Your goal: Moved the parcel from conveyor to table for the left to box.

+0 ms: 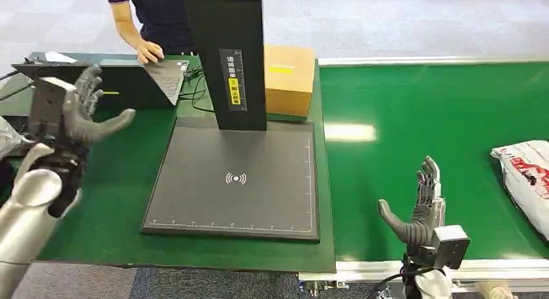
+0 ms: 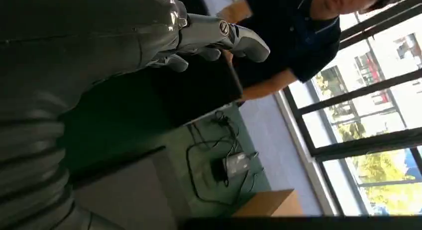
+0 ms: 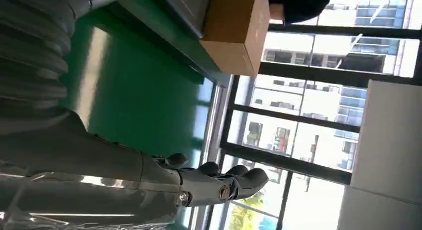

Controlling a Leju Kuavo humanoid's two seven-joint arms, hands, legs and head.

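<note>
A white plastic parcel [image 1: 526,180] with red print lies on the green conveyor belt [image 1: 427,150] at the far right edge of the head view. My right hand [image 1: 419,208] is raised over the belt's near edge, well left of the parcel, fingers spread and holding nothing; its fingers [image 3: 224,182] show against windows in the right wrist view. My left hand [image 1: 87,114] hangs over the green table [image 1: 116,202] at the left, fingers apart and empty, and its thumb [image 2: 224,36] appears in the left wrist view.
A dark scanner pad [image 1: 236,182] with a black upright column [image 1: 226,53] fills the table's middle. A cardboard box [image 1: 288,77] stands behind it. A person [image 1: 152,21] at the back types on a laptop [image 1: 167,76]. Cables [image 2: 219,160] lie nearby.
</note>
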